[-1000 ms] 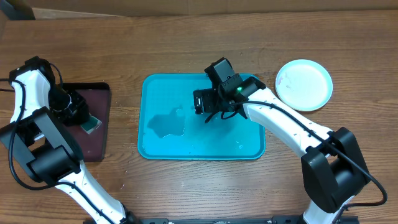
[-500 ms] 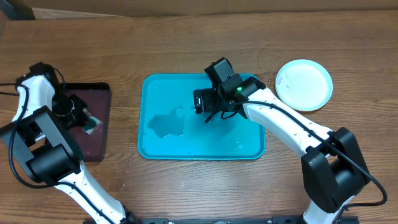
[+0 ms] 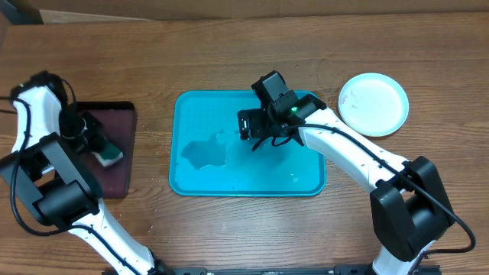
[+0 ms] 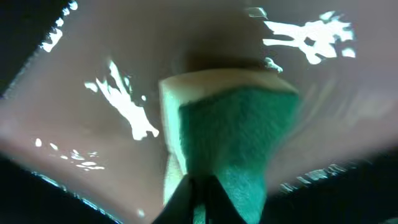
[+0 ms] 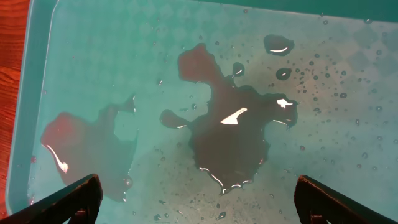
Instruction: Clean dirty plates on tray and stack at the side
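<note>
left end effector [image 4: 199, 194]: closed down on a sponge [image 4: 231, 134], fingers pinching its lower edge
sponge: green scrub face toward the wrist camera, pale foam layer along top and left side; tilted, sits over the maroon tray [image 3: 122, 172]
maroon tray: dark, black rim, far left of the surface [image 3: 229, 46]; its floor looks wet and shiny in the left wrist view
right end effector [image 5: 202, 198]: spread wide, nothing between the fingers; one tip at each bottom corner of the right wrist view
right arm: reaches in from the right, end effector above the middle of the blue tray [image 3: 252, 174], tips apart from the floor as far as I can tell
blue tray: turquoise, centre of the surface, long side left to right; no plate on it
puddles [image 5: 233, 137]: one big dark one mid-floor, another toward the left rim, small droplets scattered round
plate [image 3: 374, 104]: round, white centre, pale aqua rim; flat on the surface off the tray's upper right corner, clear of the tray
plate marks: faint reddish specks by its left edge
stack: can't tell if more plates lie under the top one
</note>
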Controlling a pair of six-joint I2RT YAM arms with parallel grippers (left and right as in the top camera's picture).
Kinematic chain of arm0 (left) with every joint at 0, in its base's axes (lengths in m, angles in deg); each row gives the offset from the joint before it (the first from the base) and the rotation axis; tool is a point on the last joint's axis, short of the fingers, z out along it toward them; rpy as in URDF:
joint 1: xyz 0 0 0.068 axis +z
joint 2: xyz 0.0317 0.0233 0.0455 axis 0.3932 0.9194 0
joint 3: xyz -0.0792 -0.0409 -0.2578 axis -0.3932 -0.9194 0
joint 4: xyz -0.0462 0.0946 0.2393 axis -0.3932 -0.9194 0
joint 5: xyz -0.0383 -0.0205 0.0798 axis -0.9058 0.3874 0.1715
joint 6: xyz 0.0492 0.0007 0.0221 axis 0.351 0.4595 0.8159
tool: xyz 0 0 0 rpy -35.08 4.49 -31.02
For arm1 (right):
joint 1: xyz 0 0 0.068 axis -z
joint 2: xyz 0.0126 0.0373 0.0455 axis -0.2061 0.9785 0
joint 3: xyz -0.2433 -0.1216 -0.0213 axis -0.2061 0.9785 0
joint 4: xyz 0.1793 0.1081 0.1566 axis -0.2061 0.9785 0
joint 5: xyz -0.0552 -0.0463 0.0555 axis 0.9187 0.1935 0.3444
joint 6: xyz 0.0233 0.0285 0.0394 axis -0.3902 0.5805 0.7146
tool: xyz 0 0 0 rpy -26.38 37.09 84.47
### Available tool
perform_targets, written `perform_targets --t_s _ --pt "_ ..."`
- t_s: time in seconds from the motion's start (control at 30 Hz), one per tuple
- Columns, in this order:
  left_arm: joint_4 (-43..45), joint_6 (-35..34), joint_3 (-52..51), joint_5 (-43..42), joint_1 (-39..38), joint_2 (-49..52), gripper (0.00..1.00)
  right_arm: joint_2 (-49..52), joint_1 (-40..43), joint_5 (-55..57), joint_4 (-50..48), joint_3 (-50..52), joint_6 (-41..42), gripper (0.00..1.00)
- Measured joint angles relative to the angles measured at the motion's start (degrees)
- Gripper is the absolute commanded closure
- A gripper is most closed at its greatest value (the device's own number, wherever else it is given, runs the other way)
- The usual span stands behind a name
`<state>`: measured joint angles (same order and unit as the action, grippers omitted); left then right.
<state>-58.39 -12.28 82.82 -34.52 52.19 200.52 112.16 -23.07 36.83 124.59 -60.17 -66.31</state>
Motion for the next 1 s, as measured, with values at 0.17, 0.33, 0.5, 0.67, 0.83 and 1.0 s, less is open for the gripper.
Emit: perform_targets --t_s 0.17,0.33,0.5,0.67,0.83,1.0 --pt "-1.7 0.2 2.8 -4.9 -0.2 0.0 0.61 0.0 0.0 0.0 -0.4 0.0 0.0 0.0" --pt "1.1 1.0 0.1 -6.3 -0.9 0.0 0.69 0.0 0.0 0.0 -0.3 0.0 0.0 0.0" --pt "6.0 1.2 -7.6 -5.6 -1.3 0.0 0.79 0.0 0.0 0.0 -0.2 0.0 0.0 0.0" --pt "11.3 0.7 -12.7 -3.9 -1.3 -0.9 0.91 0.0 0.0 0.0 -0.2 0.0 0.0 0.0" --pt "13.8 0.7 -15.3 -3.1 -1.3 -2.7 0.96 0.0 0.0 0.0 0.0 0.0 0.0 0.0" --pt "9.0 0.8 -11.3 -2.7 -1.3 -1.2 0.94 0.0 0.0 0.0 0.0 0.0 0.0 0.0"
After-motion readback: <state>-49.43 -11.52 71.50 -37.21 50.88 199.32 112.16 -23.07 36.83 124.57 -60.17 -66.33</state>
